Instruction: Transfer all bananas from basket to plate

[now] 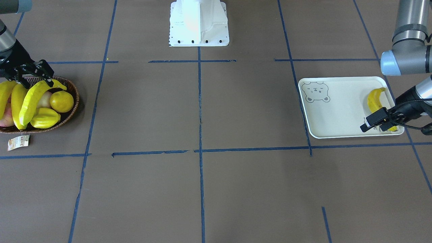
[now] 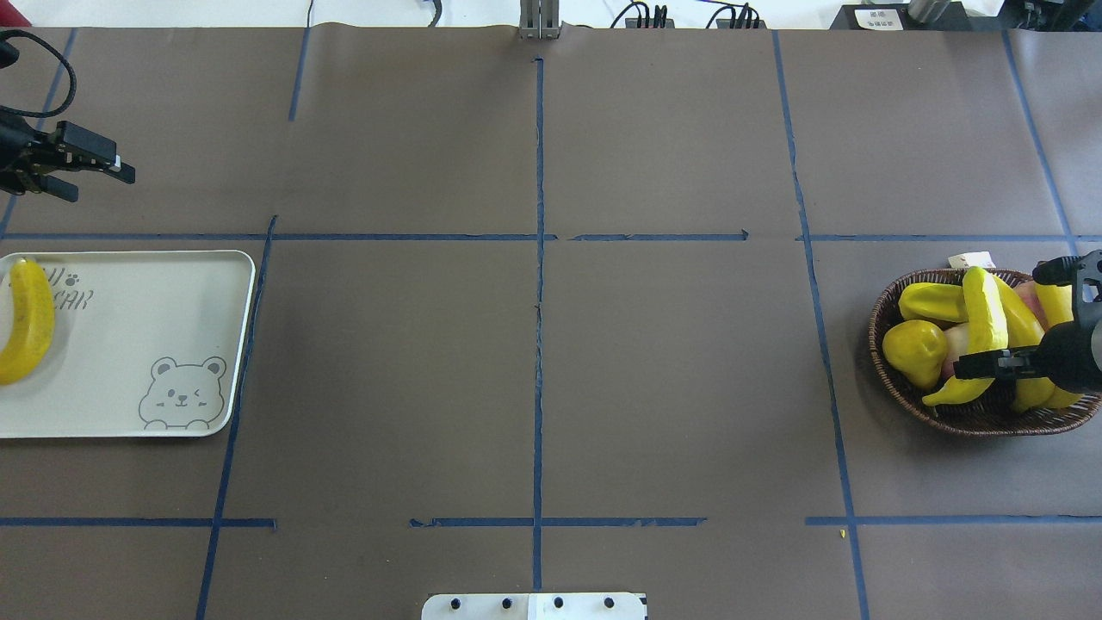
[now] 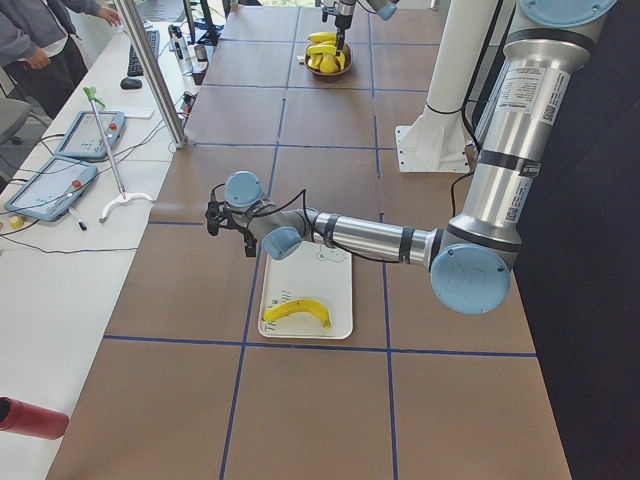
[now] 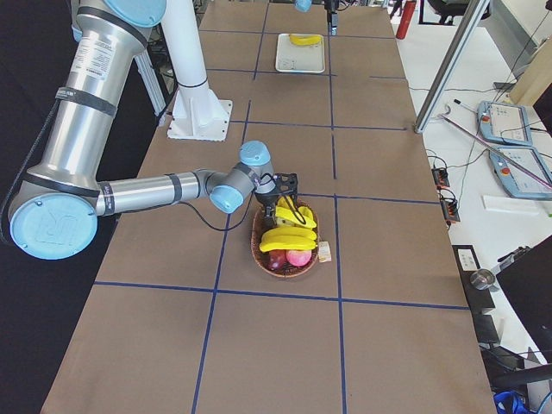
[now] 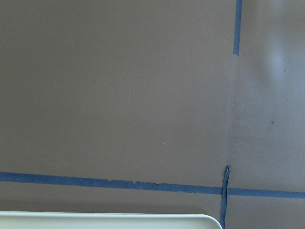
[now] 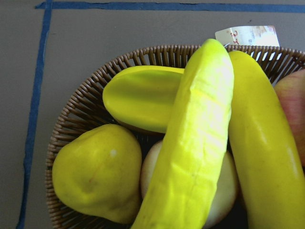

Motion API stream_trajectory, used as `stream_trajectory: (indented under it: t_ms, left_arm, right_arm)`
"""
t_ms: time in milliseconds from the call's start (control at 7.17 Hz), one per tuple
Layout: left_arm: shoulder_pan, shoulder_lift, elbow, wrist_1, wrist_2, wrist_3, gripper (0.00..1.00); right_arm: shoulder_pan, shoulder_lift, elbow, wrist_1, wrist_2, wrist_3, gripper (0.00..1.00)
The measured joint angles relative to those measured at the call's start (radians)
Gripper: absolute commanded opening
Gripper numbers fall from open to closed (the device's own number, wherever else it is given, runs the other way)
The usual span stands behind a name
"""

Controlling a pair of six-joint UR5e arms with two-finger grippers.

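Plainly the 2nd pick is under way. 1 banana [image 2: 26, 323] lies on the plate [image 2: 129, 344], along the short edge farthest from the bear face [image 2: 181, 392] corner. The other 3 bananas [image 1: 17, 104] are in the basket [image 2: 973, 419] at the table's right-hand end.

The right gripper [image 1: 34, 78] hangs low over the basket's middle. Its fingers look spread to either side of the topmost banana [image 1: 33, 98], and as far as I can judge they are not pinched onto it. That banana lies slantwise over a starfruit [image 6: 138, 102] and beside a round yellow fruit [image 6: 90, 174].

The next move calls for closing near its upper end, lifting clear without rolling the neighbours, and getting it to the plate's bare middle. The left gripper [image 2: 95, 181], fingers apart and empty, hovers over bare table just beyond the plate's operator-side long edge.

The plate's grey lettering [image 2: 73, 300] is partly hidden by the banana, so only some of its letters, roughly "HAN", can be read. The print on the basket's paper tag [image 1: 18, 141] is too small to make out.
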Motion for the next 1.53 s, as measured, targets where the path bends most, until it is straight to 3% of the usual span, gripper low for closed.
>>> stream_trajectory:
  t_ms: [418, 558, 1116, 1534]
  left_arm:
    - [0.000, 0.000, 0.001, 0.000, 0.001, -0.001, 1.00]
    - [0.000, 0.000, 0.001, 0.001, 0.001, -0.001, 1.00]
    - [0.004, -0.001, 0.002, 0.002, 0.001, -0.001, 1.00]
    - [0.008, -0.016, 0.001, 0.002, 0.001, -0.028, 1.00]
  right_arm:
    - [-0.005, 0.006, -0.004, -0.002, -0.001, 0.000, 0.19]
    - [-0.005, 0.007, -0.005, -0.001, -0.001, -0.001, 0.09]
    - [0.022, -0.001, 0.054, 0.000, 0.026, -0.012, 0.01]
    - [0.132, 0.045, 0.099, -0.004, 0.141, -0.013, 0.03]
